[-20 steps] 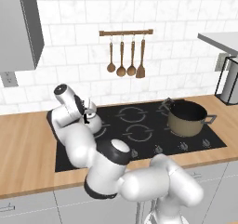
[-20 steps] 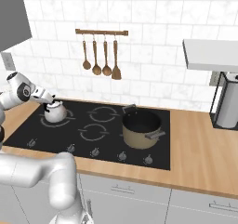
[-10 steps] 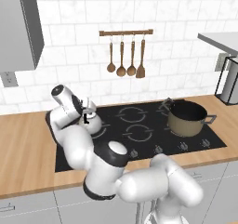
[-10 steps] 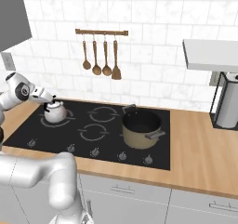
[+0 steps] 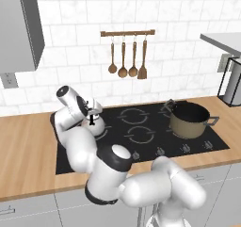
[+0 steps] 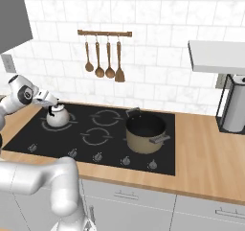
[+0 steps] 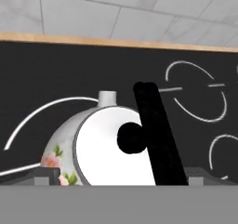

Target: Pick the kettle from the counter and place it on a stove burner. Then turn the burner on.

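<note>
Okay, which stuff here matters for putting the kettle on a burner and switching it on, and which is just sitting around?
Part of the job:
kettle
stove
burner knobs
gripper

Just around:
brass-coloured pot
hanging wooden utensils
counter

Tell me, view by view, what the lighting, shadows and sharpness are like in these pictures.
Left base view: flat, even rendered light, soft overall; the arm hides most of the kettle. Right base view: same even light, no strong glare on the stove, faint shadow under the pot. Hand view: kettle close and crisp, its black handle a flat silhouette without shading.
</note>
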Tool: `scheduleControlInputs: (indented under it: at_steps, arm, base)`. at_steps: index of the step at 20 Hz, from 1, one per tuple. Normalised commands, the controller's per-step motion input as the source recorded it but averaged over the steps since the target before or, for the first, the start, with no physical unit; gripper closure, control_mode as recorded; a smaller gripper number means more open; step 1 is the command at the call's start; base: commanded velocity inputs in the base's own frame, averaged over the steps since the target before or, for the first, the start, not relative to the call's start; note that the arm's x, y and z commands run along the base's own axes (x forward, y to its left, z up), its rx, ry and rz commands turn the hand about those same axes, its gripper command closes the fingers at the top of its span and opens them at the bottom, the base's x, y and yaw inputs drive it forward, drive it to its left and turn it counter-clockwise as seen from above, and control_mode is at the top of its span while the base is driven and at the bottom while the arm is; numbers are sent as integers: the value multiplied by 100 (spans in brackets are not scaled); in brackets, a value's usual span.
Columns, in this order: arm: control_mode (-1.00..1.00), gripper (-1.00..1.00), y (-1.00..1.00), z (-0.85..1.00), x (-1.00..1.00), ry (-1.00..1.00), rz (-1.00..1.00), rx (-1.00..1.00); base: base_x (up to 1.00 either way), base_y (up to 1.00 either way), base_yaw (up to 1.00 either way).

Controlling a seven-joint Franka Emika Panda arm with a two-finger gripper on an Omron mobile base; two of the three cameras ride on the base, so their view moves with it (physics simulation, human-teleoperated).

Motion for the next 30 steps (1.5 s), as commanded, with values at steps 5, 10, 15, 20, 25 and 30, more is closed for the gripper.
scheduleControlInputs:
  at_steps: [5,10,15,20,25,30]
  arm:
    - [-100,-100,0,7,0,-2,0,3]
    - [-100,-100,0,27,0,-9,0,0]
    - [-100,-100,0,44,-36,-15,0,0]
    - [-100,-100,5,29,-100,-21,8,0]
    - [-100,-100,-4,8,-100,-2,8,3]
    - [-100,-100,-19,-15,-100,33,10,-2]
  base:
    - [0,0,0]
    - [0,0,0]
    - [0,0,0]
    - [0,0,0]
    - [0,0,0]
    - [0,0,0]
